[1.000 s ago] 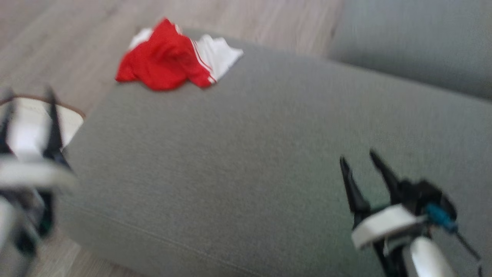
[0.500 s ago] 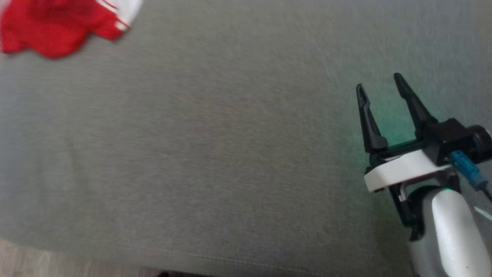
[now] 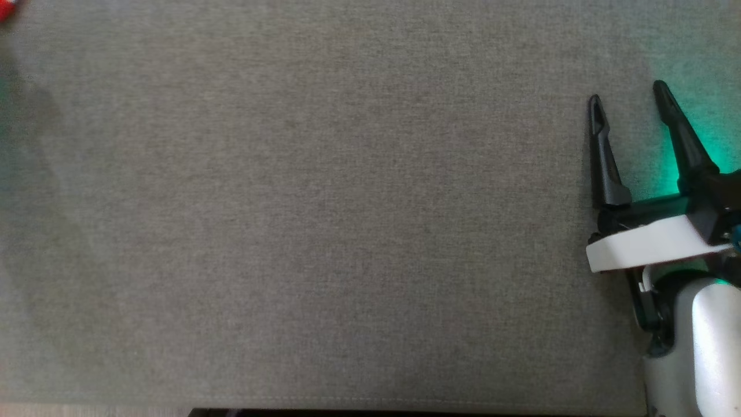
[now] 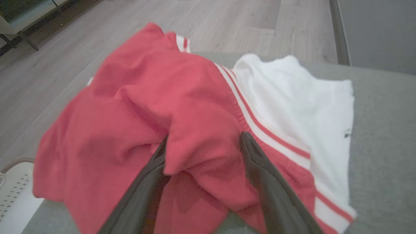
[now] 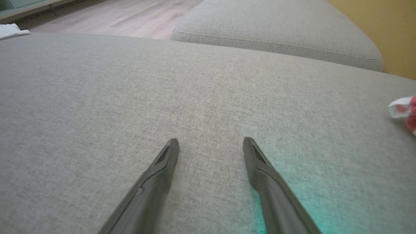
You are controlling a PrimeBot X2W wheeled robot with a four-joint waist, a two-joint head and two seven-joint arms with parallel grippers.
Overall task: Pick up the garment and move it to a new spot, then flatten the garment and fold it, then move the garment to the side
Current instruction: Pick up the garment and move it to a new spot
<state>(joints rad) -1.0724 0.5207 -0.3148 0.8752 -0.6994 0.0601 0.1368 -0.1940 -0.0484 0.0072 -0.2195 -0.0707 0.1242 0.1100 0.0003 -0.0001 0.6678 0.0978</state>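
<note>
Red-and-white crumpled garment (image 4: 182,107) lies at twelve o'clock, between the spread fingers of your left gripper (image 4: 204,136). Your right gripper (image 3: 627,91) gapes, empty, over the grey fabric cushion (image 3: 289,202).

right end effector (image 3: 627,92) | dark tapered fingers (image 3: 605,156) | white bracket (image 3: 648,249) | silver forearm (image 3: 700,347)

A grey fabric cushion (image 3: 324,220) carries everything. The crumpled red-and-white garment (image 4: 136,107) lies on it at its edge, at ten o'clock in the head view.

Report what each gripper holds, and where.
Nothing is held. The left gripper is open astride a red fold of the garment; the right gripper is open, empty.
</note>
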